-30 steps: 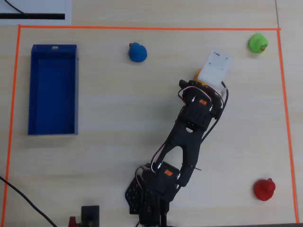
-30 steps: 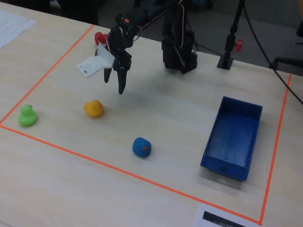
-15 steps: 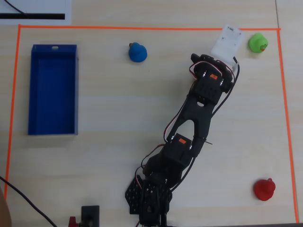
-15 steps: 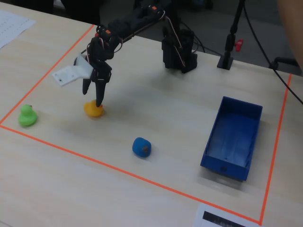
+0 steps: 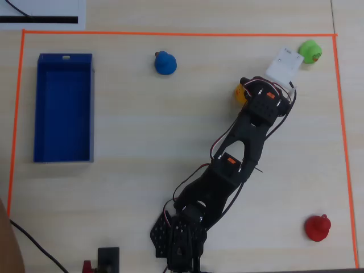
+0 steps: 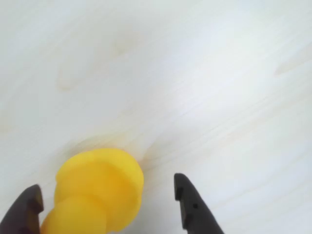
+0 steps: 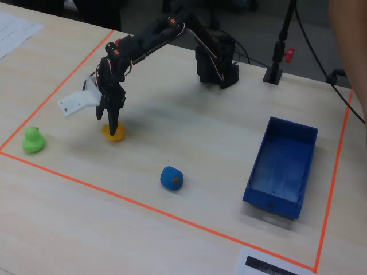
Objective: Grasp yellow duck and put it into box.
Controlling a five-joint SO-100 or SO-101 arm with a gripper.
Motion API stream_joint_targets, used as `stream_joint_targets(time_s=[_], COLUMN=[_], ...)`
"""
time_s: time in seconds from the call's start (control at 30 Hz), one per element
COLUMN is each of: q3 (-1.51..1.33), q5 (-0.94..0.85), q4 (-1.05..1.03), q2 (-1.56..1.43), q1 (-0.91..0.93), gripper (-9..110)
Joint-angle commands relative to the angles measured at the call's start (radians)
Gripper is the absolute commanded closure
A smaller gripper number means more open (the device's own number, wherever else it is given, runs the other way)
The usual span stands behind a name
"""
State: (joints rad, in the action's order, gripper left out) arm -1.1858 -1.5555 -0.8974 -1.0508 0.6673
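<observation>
- Half a second ago the arm reached toward the far corner near the green duck [image 5: 310, 51]; now it has come back and lower, so the jaws [image 6: 109, 204] stand around the duck [image 6: 97, 195].
- In the wrist view the jaws are open, one dark tip at each side of the duck, with a gap to the right tip; contact on the left cannot be told.
- This probably means the approach is nearly finished and closing comes next; nothing is lifted yet.
- The duck [image 7: 113, 132] sits on the surface [image 7: 189, 137], well apart from the box [image 5: 63, 108], which is empty.
- The duck looks smooth, rounded and yellow-orange, a narrower part toward the camera; it may slip if pinched off-centre.
</observation>
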Motion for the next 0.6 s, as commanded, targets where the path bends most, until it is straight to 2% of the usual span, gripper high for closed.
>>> stream_joint_targets(time_s=[0.0, 0.43, 0.5, 0.57], q3=[0.020, -0.238, -0.229, -0.218], q5=[-0.011, -0.031, -0.031, -0.029], q4=[-0.008, 0.086, 0.071, 0.066], q2=[-0.028, -0.175, -0.173, -0.169], q1=[-0.005, -0.066, -0.069, -0.067], gripper=[64, 66, 74, 95])
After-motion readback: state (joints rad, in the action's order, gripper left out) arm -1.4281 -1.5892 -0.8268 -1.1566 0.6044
